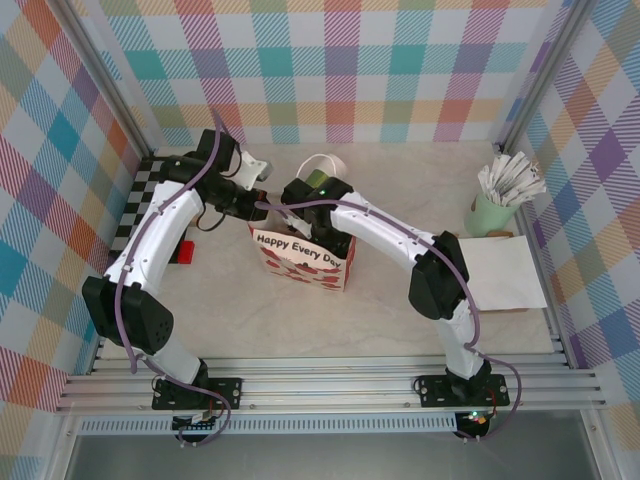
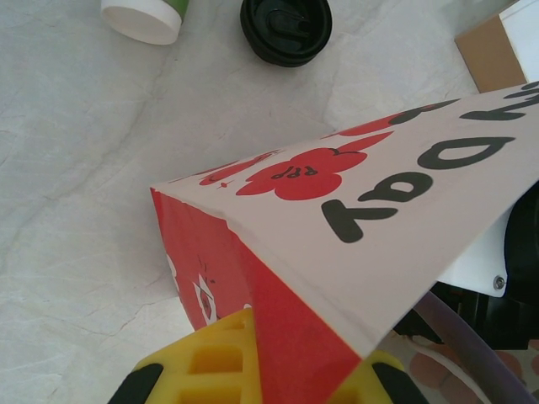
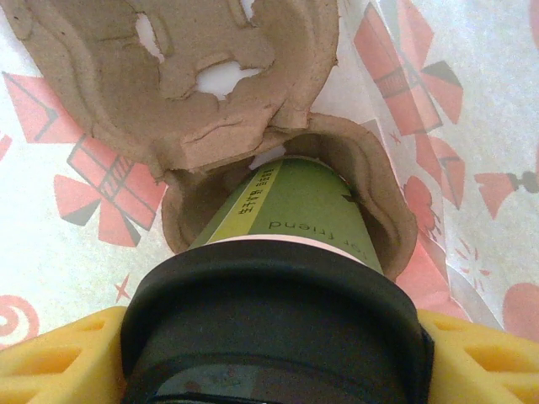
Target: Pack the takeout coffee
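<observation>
reaching left with a bent elbow, the right gripper [image 3: 269,358] sits inside the paper bag [image 1: 305,262], squeezing the takeout coffee [image 3: 295,210] at its lid, cup bottom in a snug brown tray [image 3: 126,101] pocket. left gripper [image 2: 278,374] pinches the bag's left edge.

The takeout coffee [image 3: 295,206] is olive green with a black lid; the pulp tray [image 3: 101,84] is brown. The gift bag [image 1: 305,262] is white with red motifs and black lettering. The surface [image 1: 300,335] is marbled beige, its ten-o'clock mat [image 1: 135,205] black-and-white checkered.
</observation>
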Controlling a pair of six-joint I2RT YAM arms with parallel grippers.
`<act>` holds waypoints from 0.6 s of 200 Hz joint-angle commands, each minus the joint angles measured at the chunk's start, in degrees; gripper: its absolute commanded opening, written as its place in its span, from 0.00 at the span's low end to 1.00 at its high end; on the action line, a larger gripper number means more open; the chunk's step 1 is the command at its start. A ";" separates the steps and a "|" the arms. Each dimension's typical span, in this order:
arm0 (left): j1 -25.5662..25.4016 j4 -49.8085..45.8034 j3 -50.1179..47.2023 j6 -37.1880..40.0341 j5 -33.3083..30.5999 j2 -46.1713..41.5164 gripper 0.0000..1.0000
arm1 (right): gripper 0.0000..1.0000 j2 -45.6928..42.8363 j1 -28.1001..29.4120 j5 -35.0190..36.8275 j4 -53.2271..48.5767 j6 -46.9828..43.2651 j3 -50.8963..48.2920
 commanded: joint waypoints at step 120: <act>0.48 0.53 1.58 -0.96 3.22 -1.30 0.00 | 0.53 -1.87 -0.48 -2.24 -3.42 -1.04 -0.75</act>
